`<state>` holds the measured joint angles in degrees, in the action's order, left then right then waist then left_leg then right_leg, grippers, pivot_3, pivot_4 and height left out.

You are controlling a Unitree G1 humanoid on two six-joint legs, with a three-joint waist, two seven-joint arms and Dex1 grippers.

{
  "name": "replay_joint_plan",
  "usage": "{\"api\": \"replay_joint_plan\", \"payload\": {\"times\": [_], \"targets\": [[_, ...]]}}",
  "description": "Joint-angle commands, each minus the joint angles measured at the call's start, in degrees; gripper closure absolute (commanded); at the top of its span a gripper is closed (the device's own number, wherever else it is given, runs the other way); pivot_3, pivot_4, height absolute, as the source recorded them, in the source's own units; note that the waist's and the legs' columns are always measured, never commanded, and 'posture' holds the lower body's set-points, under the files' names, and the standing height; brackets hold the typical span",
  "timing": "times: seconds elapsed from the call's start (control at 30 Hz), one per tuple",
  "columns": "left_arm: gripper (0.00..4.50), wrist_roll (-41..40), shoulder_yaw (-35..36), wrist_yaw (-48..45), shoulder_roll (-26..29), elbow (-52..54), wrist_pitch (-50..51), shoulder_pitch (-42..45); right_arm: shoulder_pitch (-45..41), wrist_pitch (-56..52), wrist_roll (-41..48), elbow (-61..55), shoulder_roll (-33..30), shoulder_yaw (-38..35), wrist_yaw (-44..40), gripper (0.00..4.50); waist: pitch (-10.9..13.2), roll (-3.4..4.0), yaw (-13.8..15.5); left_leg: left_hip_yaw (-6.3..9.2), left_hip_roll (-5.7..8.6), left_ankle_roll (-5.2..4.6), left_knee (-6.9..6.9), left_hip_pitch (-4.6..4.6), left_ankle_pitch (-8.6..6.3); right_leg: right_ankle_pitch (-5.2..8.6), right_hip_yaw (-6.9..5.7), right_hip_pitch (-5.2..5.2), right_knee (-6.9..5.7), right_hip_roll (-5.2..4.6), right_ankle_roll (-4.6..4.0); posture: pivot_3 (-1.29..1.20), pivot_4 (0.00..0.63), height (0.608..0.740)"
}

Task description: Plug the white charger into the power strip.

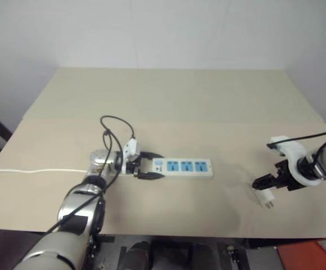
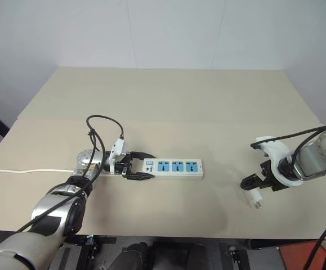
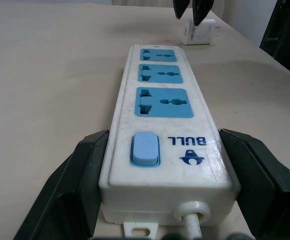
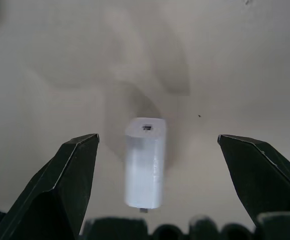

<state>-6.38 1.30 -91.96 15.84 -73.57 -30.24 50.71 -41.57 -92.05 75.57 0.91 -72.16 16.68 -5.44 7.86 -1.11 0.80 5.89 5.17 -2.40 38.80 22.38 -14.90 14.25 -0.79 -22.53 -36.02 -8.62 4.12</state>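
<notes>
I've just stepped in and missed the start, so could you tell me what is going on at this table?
A two-armed robot is working on plugging in a charger. Its left gripper straddles the switch end of the power strip on the table, fingers either side of it. Its right gripper hangs open over the white charger, which lies on the table off to the right of the strip, not yet grasped. All three blue sockets are unoccupied.

You've got a white power strip [image 3: 167, 150] w/ three blue socket faces, a pale-blue switch and dark-blue "BULL" lettering + logo, sitting between the black fingers [image 3: 74, 185] of your left claw [image 1: 146, 167]. White cord [image 1: 33, 171] trails behind that claw. White charger [image 4: 143, 162], plain, lies between the black fingers [image 4: 59, 190] of your right claw [image 2: 251, 184]. Desk [image 1: 168, 95] is plain beige, no pattern.
</notes>
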Motion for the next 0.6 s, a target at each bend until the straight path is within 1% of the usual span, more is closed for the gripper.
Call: {"api": "replay_joint_plan", "payload": {"times": [0.03,0.57,0.6], "targets": [[1.25,1.62,-1.81,-0.54,-0.55,0.17,-0.98,-0.36,-0.10,-0.45,0.96,0.51,0.19,-1.20,1.78,0.00,0.00,0.00,-0.01,0.00,0.00,0.00,0.00,0.00,0.00,0.00,0.00,0.00,0.00,0.00,0.00,0.00,0.150,0.740],[1.25,2.18,-1.31,-0.54,-0.25,0.00,-1.03,-0.50,1.99,-0.45,1.76,2.60,1.75,-2.56,3.43,0.00,0.00,0.01,-0.10,0.00,0.00,-0.01,0.02,-0.03,0.00,0.00,-0.02,0.06,-0.04,0.00,0.01,0.00,0.150,0.740],[1.25,2.21,-1.31,-0.54,-0.23,0.00,-1.06,-0.54,1.92,-0.45,1.64,2.52,1.74,-2.33,3.40,0.18,-0.01,0.01,-0.10,0.00,0.00,-0.01,0.02,-0.03,0.00,0.00,-0.02,0.07,-0.04,0.00,0.01,0.00,0.150,0.740]]}}
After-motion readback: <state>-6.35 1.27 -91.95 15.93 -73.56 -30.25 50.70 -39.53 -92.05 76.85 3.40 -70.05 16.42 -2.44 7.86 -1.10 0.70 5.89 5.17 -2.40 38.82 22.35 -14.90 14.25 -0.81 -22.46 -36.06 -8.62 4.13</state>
